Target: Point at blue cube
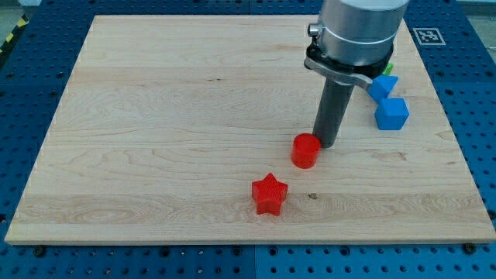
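The blue cube (391, 113) sits near the right edge of the wooden board (170, 116). A second blue block (380, 86) of unclear shape lies just above it, partly behind the arm. My tip (326, 144) rests on the board to the left of the blue cube, about a cube's width and a half away. The tip touches or nearly touches the top right of a red cylinder (305, 150). A red star block (269, 194) lies below and left of the cylinder.
A sliver of a green block (388, 68) shows behind the arm's body (358, 31) at the upper right. A fiducial marker (428, 35) sits off the board at the top right. The board lies on a blue perforated table (480, 93).
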